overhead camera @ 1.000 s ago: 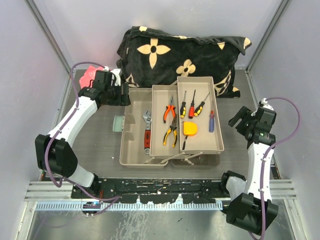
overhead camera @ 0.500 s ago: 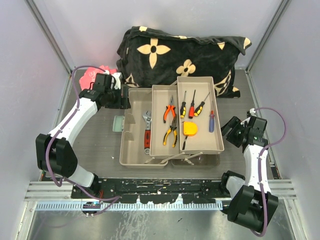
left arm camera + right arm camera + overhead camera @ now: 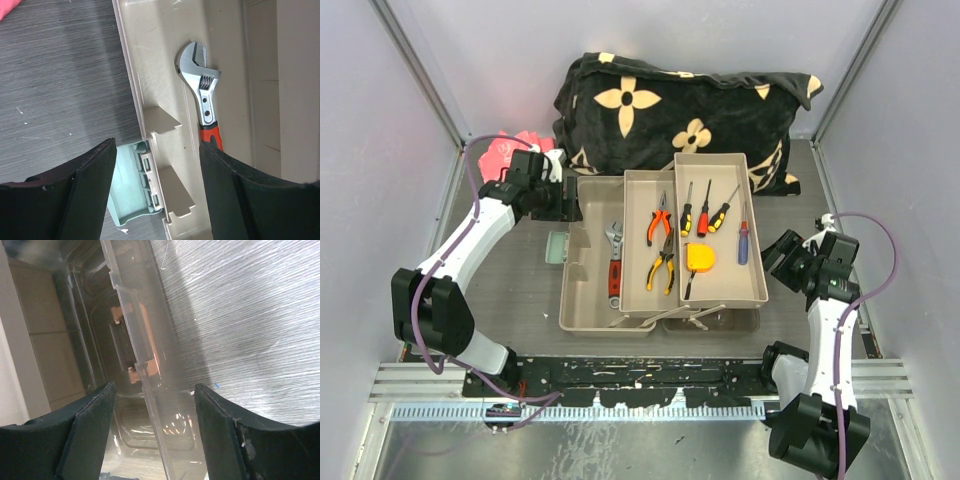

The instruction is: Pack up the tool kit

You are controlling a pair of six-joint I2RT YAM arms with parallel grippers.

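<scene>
The tool kit is open mid-table, its beige fold-out trays spread over a translucent base. A red-handled wrench lies in the left tray. Two pairs of pliers, a yellow tape measure and screwdrivers lie in the other trays. My left gripper is open at the left tray's far left corner. In the left wrist view it straddles the tray wall and a mint-green latch, with the wrench beyond. My right gripper is open at the kit's right side and straddles the translucent wall.
A black flower-patterned blanket lies behind the kit, touching the trays' far ends. A pink-red object sits at the back left, behind my left arm. Metal side rails border the dark table.
My right gripper has swung down and left, in against the kit's right side. My left gripper has shifted only slightly at the tray's corner.
</scene>
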